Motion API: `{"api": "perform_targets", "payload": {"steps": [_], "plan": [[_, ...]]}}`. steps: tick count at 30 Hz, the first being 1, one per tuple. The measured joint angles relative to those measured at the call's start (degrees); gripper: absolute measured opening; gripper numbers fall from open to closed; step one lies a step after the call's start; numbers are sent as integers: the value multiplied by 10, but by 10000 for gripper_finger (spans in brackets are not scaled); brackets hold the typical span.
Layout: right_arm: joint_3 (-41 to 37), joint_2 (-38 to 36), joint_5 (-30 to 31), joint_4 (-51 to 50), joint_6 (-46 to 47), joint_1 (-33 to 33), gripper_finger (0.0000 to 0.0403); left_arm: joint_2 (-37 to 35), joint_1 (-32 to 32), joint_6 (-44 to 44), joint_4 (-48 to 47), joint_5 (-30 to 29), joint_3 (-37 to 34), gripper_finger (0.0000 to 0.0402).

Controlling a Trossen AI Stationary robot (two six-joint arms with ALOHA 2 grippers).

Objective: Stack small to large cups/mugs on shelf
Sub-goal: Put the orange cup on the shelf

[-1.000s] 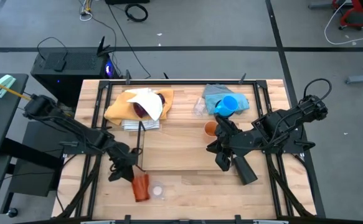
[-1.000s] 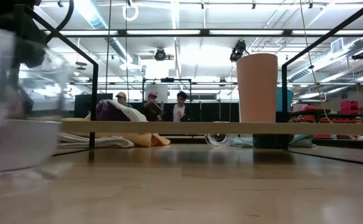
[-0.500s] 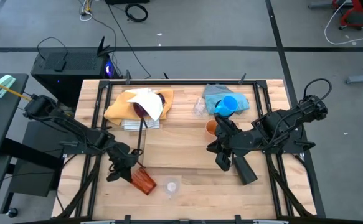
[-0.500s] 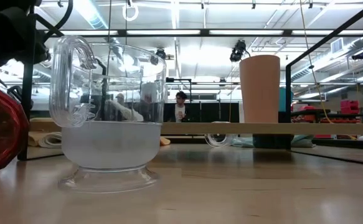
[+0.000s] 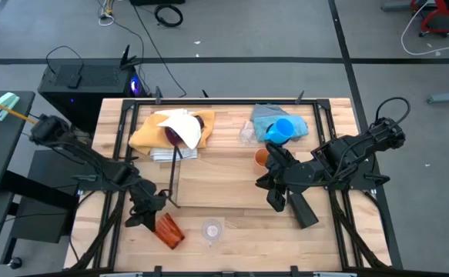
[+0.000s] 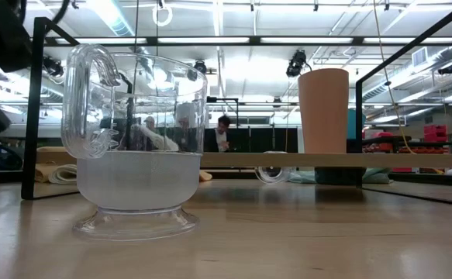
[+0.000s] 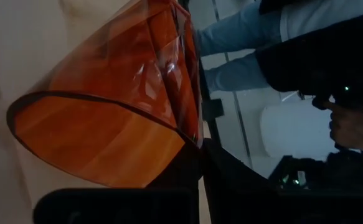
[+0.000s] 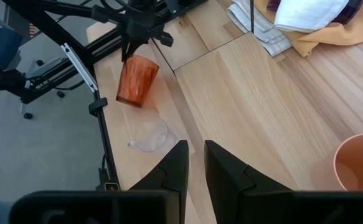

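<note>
A: Status of the left gripper (image 5: 149,213)?

B: Jaws clamped on the amber-orange tumbler (image 5: 167,229), just beside the clear cup (image 5: 212,228). Long axis tilted, mouth pointing away from the shelf (image 5: 173,181).

A: Right gripper (image 8: 192,163)?

B: Jaws nearly together, empty, near the small orange cup (image 5: 261,158).

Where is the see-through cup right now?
In the high view, the clear cup stands near the table's front edge, just right of the amber-orange tumbler pinched in the left gripper.
</note>
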Motion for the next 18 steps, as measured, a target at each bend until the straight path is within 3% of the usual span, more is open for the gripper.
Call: {"api": "perform_targets", "payload": {"steps": [6,10,14,18], "plan": [[0,0,0,0,0,0,57,-44,-19,-15,-39,-18,12,12],[0,0,0,0,0,0,57,-77,-19,-11,-117,-30,49,12],[0,0,0,-1,0,0,57,-111,-26,-8,-219,-35,119,12],[0,0,0,-1,0,0,57,-139,-50,-7,-364,-55,236,12]]}}
